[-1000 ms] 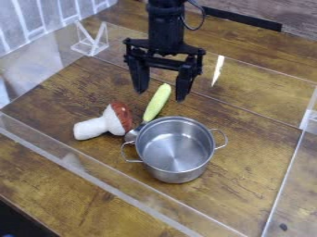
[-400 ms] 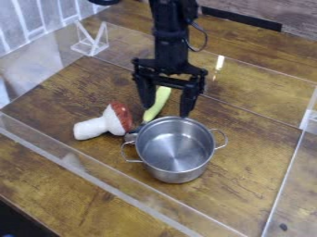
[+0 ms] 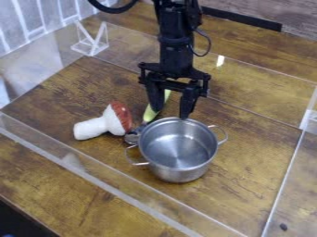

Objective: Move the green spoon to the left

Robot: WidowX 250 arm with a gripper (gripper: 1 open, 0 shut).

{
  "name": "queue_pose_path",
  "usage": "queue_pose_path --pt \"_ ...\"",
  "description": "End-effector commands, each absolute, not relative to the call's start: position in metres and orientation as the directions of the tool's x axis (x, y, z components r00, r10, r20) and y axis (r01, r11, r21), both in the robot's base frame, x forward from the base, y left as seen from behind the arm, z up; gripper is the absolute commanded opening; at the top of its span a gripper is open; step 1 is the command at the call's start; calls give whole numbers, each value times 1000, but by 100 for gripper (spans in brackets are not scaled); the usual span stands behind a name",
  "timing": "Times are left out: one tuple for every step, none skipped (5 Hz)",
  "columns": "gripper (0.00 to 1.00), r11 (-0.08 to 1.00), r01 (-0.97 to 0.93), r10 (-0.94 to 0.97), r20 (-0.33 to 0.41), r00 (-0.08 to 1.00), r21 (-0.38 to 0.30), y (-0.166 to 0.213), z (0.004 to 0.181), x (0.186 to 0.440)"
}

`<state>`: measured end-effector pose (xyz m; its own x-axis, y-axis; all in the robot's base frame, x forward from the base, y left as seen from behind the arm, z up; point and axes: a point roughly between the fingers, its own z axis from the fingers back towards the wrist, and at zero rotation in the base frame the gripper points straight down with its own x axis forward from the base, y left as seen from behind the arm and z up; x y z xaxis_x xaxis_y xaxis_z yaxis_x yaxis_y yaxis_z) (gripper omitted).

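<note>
The green spoon lies on the wooden table just behind the pot, its yellow-green handle pointing away and its silver bowl beside the pot's rim. My gripper points straight down just right of the handle. Its two dark fingers stand apart, one in front of the handle and one to its right by the pot's rim, low near the tabletop. I see no contact with the spoon. The arm hides the far end of the handle.
A steel pot with two small handles stands directly in front of the spoon. A red-capped white mushroom toy lies to the spoon's left. A clear acrylic wall borders the front and left. A patch of glare lies behind, to the right.
The gripper has come down and slightly forward, from hovering above the spoon to just right of its handle. Its fingers look a little closer together. Spoon and mushroom have stayed put; the pot has shifted slightly.
</note>
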<state>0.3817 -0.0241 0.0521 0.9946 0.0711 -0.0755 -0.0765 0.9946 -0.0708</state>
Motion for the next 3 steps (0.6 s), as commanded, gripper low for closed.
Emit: queue_pose_path --pt "0 997 -36 33 -36 999 -75 -29 57 394" --pt "100 993 -36 32 -35 999 -110 -24 56 403" --pt "0 992 -21 17 -36 999 -126 -18 61 397"
